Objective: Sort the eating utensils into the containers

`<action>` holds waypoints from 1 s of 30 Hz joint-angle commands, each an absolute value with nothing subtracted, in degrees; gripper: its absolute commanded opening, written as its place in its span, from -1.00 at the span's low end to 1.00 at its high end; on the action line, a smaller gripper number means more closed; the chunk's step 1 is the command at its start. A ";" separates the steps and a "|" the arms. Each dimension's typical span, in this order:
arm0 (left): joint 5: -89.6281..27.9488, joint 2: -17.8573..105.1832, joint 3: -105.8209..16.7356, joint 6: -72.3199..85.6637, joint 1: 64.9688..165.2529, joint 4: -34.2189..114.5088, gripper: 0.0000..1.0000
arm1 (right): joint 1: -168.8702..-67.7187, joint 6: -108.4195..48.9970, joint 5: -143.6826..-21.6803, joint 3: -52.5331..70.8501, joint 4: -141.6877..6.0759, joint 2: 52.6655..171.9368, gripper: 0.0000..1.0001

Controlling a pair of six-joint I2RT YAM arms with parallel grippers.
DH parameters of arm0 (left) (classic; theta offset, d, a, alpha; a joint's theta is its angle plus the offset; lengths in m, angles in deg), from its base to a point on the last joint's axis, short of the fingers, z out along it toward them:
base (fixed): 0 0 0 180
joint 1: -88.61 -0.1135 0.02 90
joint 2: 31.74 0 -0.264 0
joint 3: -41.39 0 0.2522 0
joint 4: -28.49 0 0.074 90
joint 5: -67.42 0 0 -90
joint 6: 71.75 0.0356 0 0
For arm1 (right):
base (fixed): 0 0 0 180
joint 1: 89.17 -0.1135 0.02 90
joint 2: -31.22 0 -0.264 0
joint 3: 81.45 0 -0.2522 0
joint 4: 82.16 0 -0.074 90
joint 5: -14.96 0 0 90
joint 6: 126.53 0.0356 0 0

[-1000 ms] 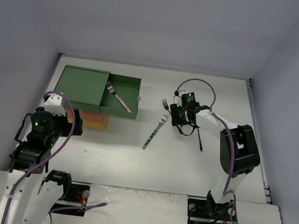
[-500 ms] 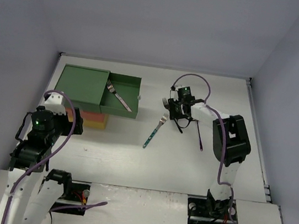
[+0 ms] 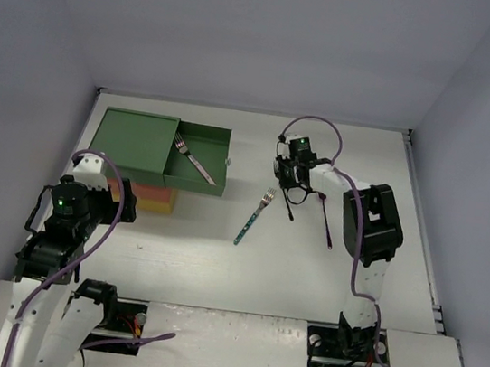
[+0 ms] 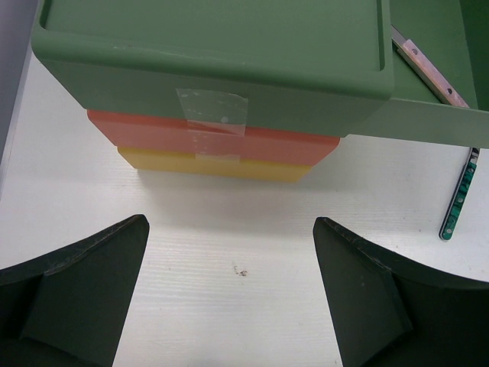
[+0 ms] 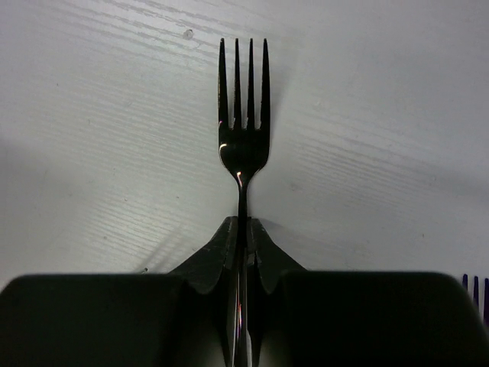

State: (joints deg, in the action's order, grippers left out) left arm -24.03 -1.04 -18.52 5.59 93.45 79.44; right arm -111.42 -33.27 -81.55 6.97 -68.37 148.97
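A white tabletop [image 3: 216,262] walled in pale grey: right gripper [image 5: 241,237] clenched on a dark metal fork [image 5: 243,145], left gripper [image 4: 231,229] spread wide.
The fork's handle is pinched between the right fingers, slightly right of centre, tines lying on the table. The stacked drawer unit [image 4: 214,61] sits far left, its green top drawer [image 3: 195,185] pulled out rightward with a copper-toned fork [image 3: 195,160] inside. A blue-green-handled fork [image 3: 254,215] and a slim dark purple utensil [image 3: 326,222] lie nearby on the table. The left gripper hangs just near of the orange-red [image 4: 153,130] and yellow [image 4: 191,162] drawers.

White table [image 3: 216,257]; drawer unit [image 3: 135,139]; teal fork [image 3: 254,217]
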 commanded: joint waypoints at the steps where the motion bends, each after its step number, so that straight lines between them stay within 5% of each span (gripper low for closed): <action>1: -24.34 0.08 -18.97 5.07 93.72 75.99 0.74 | -111.06 -33.91 -80.96 8.03 -65.23 148.16 -1.00; 16: -24.34 -0.44 -18.96 5.07 93.71 75.91 0.74 | -120.54 -37.94 -78.29 -1.23 -63.30 123.83 -1.00; 30: -24.07 -0.96 -18.80 5.07 93.86 76.06 0.74 | -134.90 -36.59 -84.91 -33.37 -66.88 139.30 -1.00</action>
